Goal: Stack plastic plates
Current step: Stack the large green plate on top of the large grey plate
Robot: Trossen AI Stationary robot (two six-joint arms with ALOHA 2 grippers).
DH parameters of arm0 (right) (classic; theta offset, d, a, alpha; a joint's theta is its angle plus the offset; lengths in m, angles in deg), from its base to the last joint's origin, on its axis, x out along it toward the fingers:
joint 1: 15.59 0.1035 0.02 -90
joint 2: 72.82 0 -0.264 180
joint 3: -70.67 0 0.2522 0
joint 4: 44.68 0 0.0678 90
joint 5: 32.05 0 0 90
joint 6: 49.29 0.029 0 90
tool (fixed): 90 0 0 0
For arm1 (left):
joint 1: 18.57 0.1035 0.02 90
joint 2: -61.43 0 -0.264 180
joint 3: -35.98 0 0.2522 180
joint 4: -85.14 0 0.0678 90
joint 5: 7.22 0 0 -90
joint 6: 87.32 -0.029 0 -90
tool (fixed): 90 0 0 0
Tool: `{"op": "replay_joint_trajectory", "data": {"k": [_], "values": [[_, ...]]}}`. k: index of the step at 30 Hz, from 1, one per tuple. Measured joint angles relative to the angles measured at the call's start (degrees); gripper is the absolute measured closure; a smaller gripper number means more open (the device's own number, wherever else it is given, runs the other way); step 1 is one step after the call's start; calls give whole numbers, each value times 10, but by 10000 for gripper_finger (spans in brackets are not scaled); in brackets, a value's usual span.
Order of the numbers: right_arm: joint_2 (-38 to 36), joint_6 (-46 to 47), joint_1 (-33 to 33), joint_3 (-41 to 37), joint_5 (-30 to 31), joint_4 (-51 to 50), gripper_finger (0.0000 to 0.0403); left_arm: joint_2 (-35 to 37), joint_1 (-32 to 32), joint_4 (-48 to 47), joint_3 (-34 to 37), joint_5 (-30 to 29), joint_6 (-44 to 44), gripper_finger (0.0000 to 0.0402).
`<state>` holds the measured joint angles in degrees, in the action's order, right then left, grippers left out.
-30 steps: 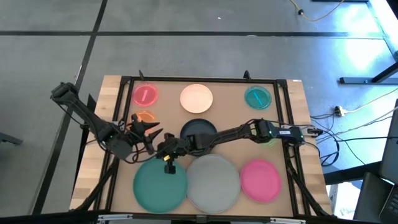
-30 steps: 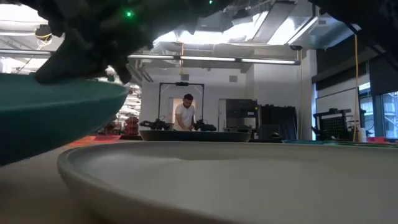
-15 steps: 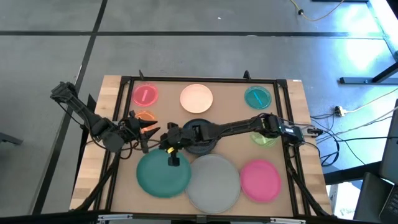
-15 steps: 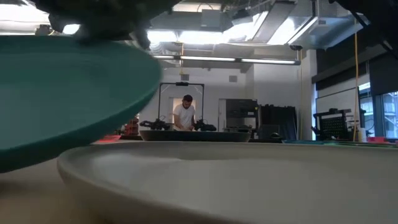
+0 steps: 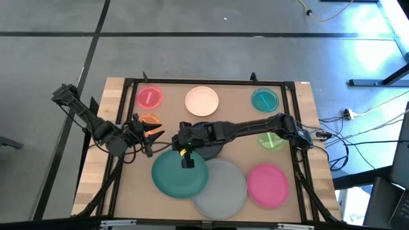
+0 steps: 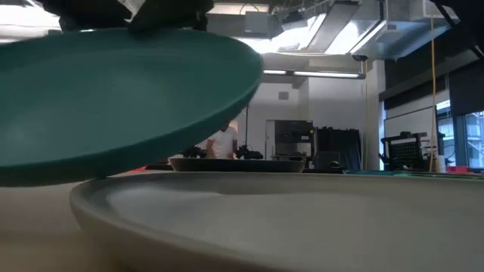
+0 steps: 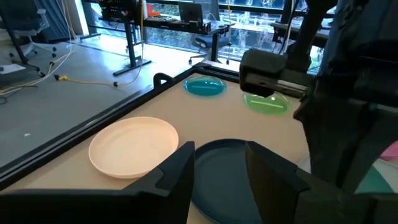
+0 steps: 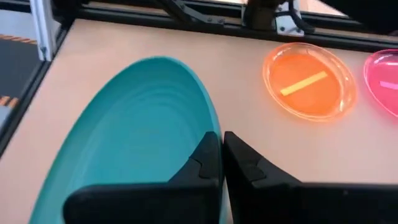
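Teal, large and lifted off the table, the teal plate (image 5: 179, 174) is pinched at its far rim by the right gripper (image 5: 186, 151), whose fingers close tight on the edge in the right wrist view (image 8: 214, 163); the low view shows the plate (image 6: 113, 102) tilted in the air above the big grey plate (image 6: 302, 219). From above it already overlaps the left part of the grey plate (image 5: 223, 186), so the step in hand is carrying the first large plate over to stack it. Compared with a second ago, the teal plate has travelled rightward from its own spot at the near left of the table, and the right arm has drawn back with it. The next move, as I judge it, calls for more travel to the right until the two rims line up, then lowering level and letting go. The left gripper (image 5: 148, 133) waits just beside the small orange plate (image 5: 148, 119), its fingers parted and holding nothing in its wrist view (image 7: 217, 180). Close beside the big grey plate lie the pink plate (image 5: 268, 184) and the dark grey plate (image 7: 230, 168); well apart lie the cream plate (image 5: 202, 100) and the small pink (image 5: 149, 97), blue (image 5: 264, 99) and green (image 5: 271, 141) plates.
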<state>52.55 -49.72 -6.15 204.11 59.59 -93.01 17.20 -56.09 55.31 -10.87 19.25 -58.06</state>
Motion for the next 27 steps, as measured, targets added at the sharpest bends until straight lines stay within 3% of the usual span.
{"op": "replay_joint_trajectory", "data": {"k": [11, 19, 27], "values": [[-78, 15, 7, 0, -12, -103, 403, 0, 0, -7, -1, 0, 1, 265], [-106, 31, 38, -1, 23, -202, 403, 0, 0, -7, -1, 0, 1, 265], [-132, 61, 66, -81, 63, -240, 403, -1, 0, -8, -1, 0, 5, 265]]}}
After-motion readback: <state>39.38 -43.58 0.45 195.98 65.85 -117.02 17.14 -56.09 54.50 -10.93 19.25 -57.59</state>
